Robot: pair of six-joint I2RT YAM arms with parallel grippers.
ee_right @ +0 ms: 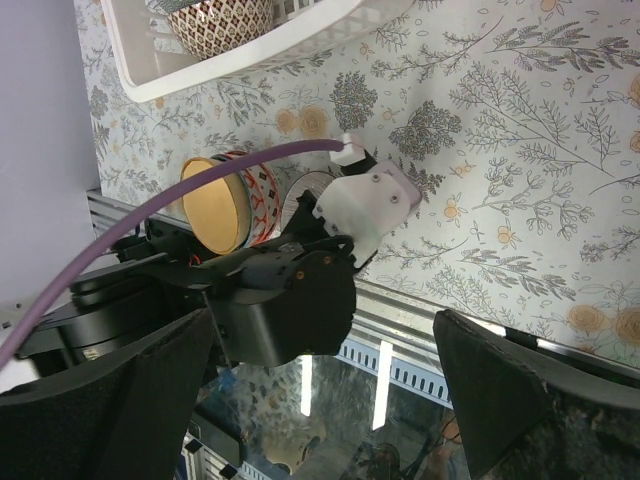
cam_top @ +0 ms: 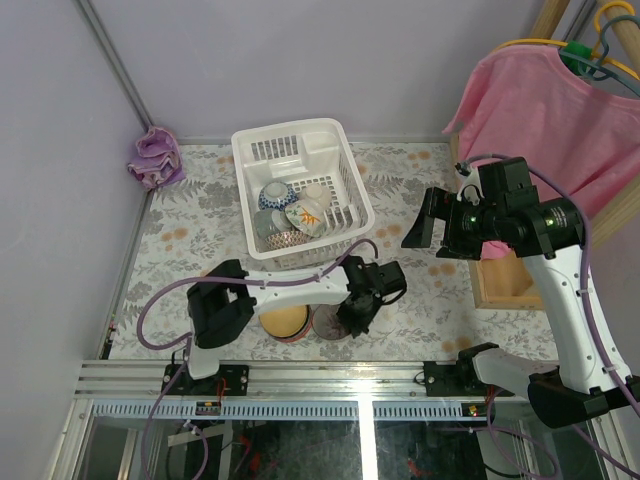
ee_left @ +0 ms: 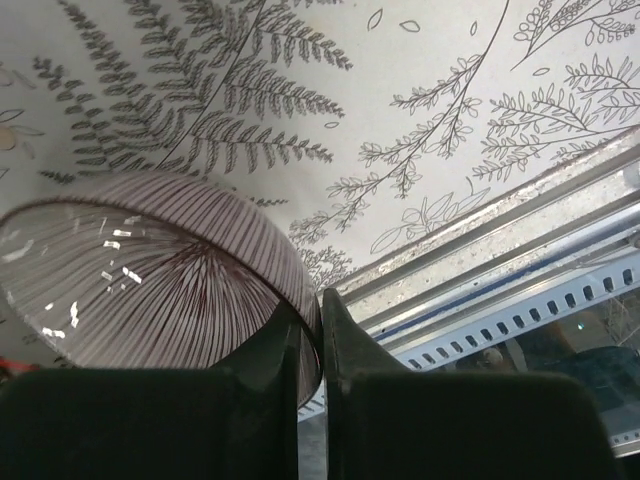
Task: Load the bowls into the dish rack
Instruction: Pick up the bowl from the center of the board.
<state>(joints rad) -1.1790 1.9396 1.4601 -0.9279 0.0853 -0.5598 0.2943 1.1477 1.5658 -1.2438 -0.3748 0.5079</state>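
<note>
The white dish rack [cam_top: 258, 150] stands at mid-table and holds several bowls, among them a blue-white one [cam_top: 273, 194] and a white one with an orange flower [cam_top: 305, 213]. In front of it on the table stand an orange-yellow bowl [cam_top: 284, 322] and a red-striped bowl [cam_top: 328, 322]. My left gripper [cam_top: 353, 310] is shut on the striped bowl's rim; the left wrist view shows the rim [ee_left: 150, 270] pinched between the fingers of that gripper [ee_left: 320, 305]. My right gripper [cam_top: 425, 222] hangs open and empty above the table, right of the rack. The right wrist view shows that gripper [ee_right: 320, 400], the orange-yellow bowl [ee_right: 215, 205] and the rack's corner [ee_right: 250, 60].
A purple cloth [cam_top: 155, 158] lies at the back left corner. A pink shirt [cam_top: 560, 110] hangs at the back right above a wooden box [cam_top: 505, 282]. A metal rail [cam_top: 330, 375] runs along the table's near edge, close to the two bowls.
</note>
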